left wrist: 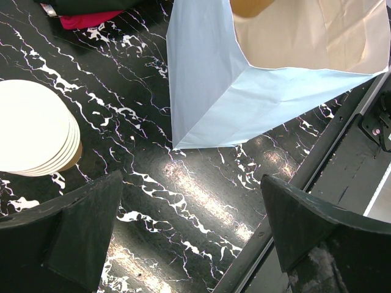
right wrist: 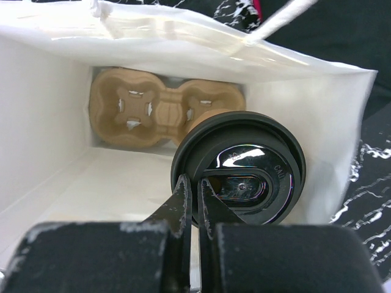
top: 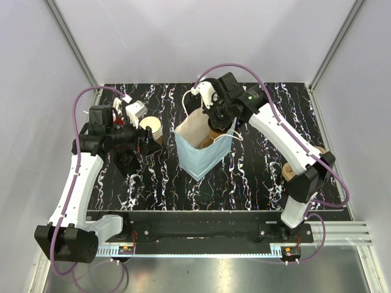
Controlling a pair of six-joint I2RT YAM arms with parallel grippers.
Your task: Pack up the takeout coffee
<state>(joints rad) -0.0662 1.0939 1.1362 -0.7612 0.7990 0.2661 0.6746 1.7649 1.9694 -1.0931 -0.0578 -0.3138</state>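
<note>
- Pinching the edge of a round black plastic lid (right wrist: 244, 177), the right claw (right wrist: 194, 190) is clenched tight and carries the takeout coffee (top: 215, 132), a small tan-brown paper cup, by that rim.
- The takeout coffee hangs directly below the right claw with its long axis upright and the lid on top. Its body is inside the mouth of a white paper bag (top: 198, 155) with pale blue outer sides.
- On the bag's floor lies a tan moulded-pulp cup carrier (right wrist: 131, 113). The cup seems to hang above the carrier's right-hand socket, so I judge the coming move to be a straight descent into it.
- The lid looks glossy and level, with its oval sip recess facing the wrist camera.
- The left claw (left wrist: 192, 204) is spread wide and empty. It hovers over the black marbled table (left wrist: 183, 183) beside the bag, near a stack of cream-rimmed cups (left wrist: 36, 128). The right arm is plainly the nearer one.
</note>
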